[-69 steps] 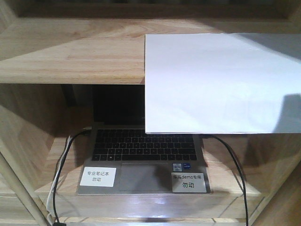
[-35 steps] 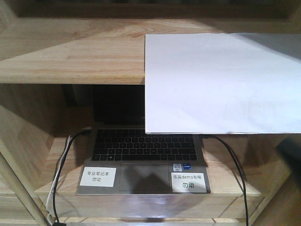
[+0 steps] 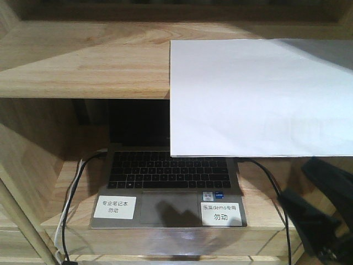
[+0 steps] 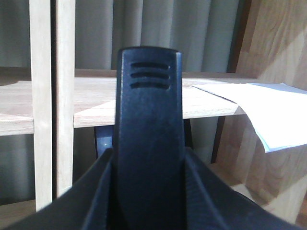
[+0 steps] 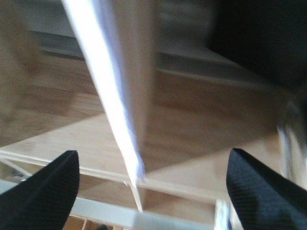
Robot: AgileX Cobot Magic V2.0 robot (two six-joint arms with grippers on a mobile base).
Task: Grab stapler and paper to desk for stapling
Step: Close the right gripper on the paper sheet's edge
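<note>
Though the front view cuts off part of it, the right gripper [image 3: 298,179] sits low right, jaws apart, just below the plain white rectangular paper [image 3: 259,99] overhanging a pale wooden shelf [image 3: 83,61] above an open grey laptop [image 3: 168,187]. Left wrist view: left gripper [image 4: 148,167] clamped on the small black wedge-shaped stapler [image 4: 149,120]; paper at right on the shelf. Right wrist view, blurred: black fingers [image 5: 43,187] wide, the paper's edge between them, apart from both.

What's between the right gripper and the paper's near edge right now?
Nothing: in the front view the gap between the right gripper and the paper is bare.
</note>
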